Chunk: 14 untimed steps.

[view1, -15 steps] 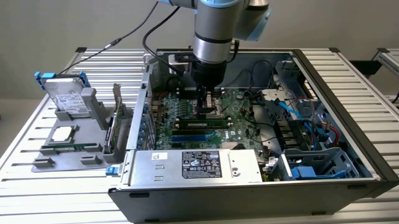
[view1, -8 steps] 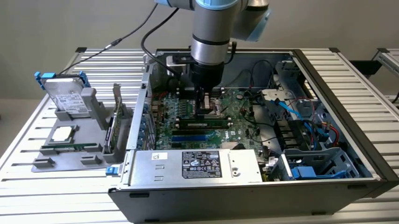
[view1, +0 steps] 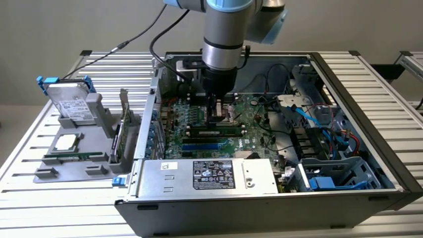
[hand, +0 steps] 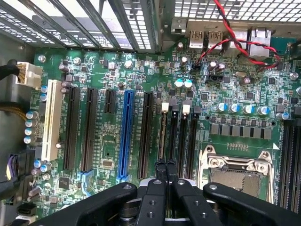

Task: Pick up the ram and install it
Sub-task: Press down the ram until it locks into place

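Item: end effector [hand: 164, 165], fingertips pressed together edge-on over the motherboard [hand: 108, 122], with no clear gap; whether anything thin is pinched between them cannot be told. In the exterior view it hangs inside the open computer case [view1: 370, 124], above the RAM slots beside the CPU socket [hand: 237, 172].

Item: ram [view1: 74, 155], a long, narrow green stick, lying flat in the grey holder tray [view1: 66, 163] on the table [view1: 39, 208], at about 9 o'clock from the end effector, well apart, outside the case.

Adjacent: hard drive [view1: 69, 101] standing upright in the same tray.
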Each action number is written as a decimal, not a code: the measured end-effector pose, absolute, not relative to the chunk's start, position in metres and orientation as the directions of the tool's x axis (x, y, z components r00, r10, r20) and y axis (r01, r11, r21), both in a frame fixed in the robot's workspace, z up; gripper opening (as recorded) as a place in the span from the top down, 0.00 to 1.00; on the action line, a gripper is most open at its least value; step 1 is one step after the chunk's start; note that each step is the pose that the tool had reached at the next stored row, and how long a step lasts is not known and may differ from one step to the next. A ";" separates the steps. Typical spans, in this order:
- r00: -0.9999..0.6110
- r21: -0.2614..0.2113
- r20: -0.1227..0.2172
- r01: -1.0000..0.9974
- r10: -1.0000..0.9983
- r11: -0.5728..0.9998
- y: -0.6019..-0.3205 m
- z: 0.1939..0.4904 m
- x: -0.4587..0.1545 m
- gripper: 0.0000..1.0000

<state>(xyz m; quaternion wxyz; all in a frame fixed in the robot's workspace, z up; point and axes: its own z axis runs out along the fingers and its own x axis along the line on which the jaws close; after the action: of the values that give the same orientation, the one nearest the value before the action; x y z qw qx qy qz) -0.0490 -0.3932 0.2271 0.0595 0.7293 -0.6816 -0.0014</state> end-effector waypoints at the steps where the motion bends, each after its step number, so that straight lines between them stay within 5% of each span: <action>1: 0.071 0.089 0.079 -0.994 -0.994 -0.064 -0.393 0.227 -0.049 0.90; 14: 0.073 0.088 0.080 -0.994 -0.994 -0.066 -0.393 0.236 -0.048 0.90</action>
<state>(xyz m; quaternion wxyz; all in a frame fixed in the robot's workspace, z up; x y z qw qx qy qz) -0.0478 -0.3934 0.2356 0.0598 0.7300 -0.6808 -0.0007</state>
